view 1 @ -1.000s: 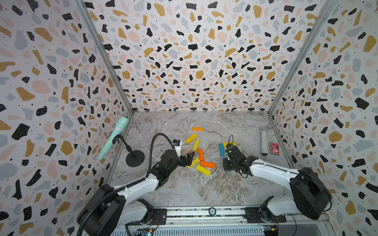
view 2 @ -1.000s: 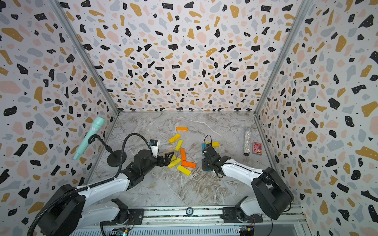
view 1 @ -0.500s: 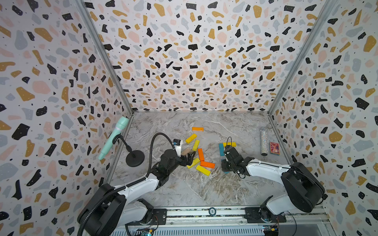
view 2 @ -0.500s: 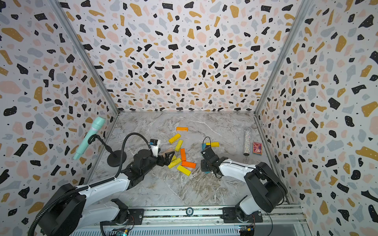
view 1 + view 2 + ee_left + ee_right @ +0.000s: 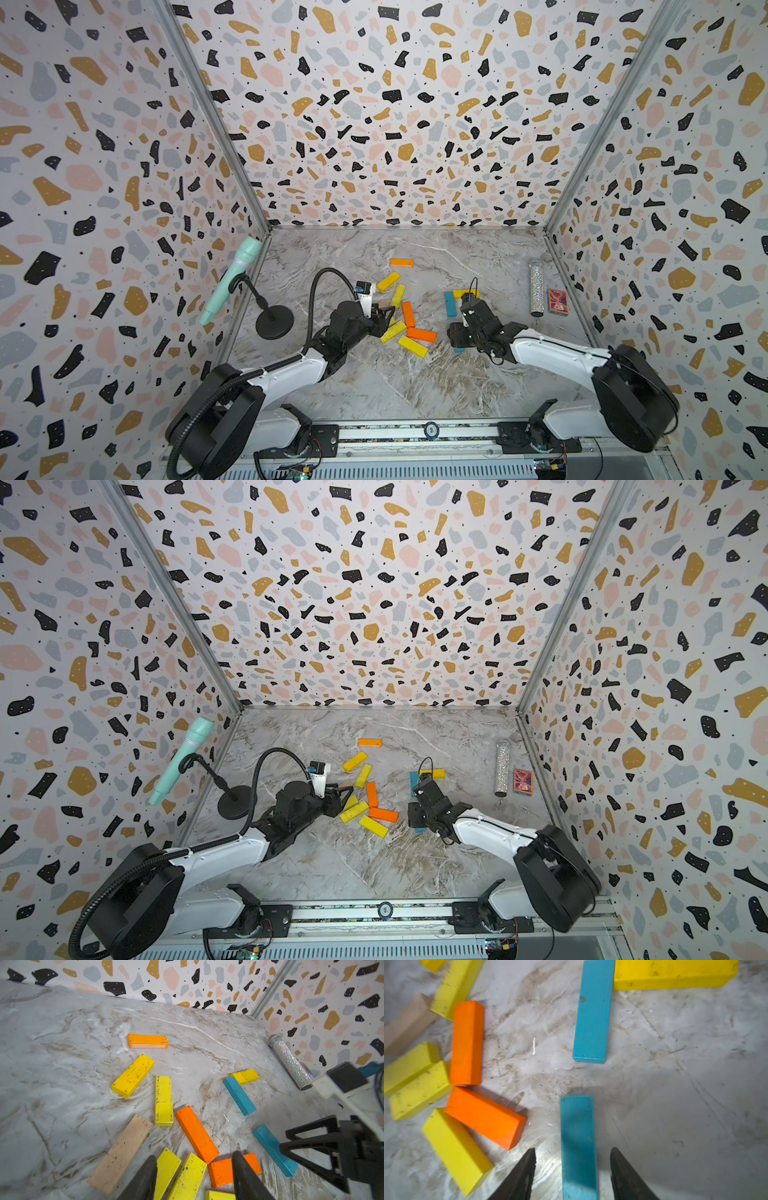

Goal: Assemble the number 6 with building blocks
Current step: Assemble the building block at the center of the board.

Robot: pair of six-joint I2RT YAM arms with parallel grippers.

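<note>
A teal plank (image 5: 578,1126) lies flat right of centre, between the spread fingers of the right gripper (image 5: 573,1148), with a gap on either side. Farther back, a second teal plank (image 5: 591,1012) meets a yellow plank (image 5: 670,974) in an L. The left gripper (image 5: 194,1154), jaws apart, is held well above the loose central cluster. A red card box (image 5: 557,301), contents unseen, lies at the far right beside a glittery microphone (image 5: 537,286). Marble-print tabletop (image 5: 415,386); terrazzo-print walls (image 5: 395,124).

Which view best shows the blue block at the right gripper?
Right wrist: the blue block lies large, inside the open right gripper. The left wrist view shows it partly behind that gripper; in both top views only a sliver shows.
</note>
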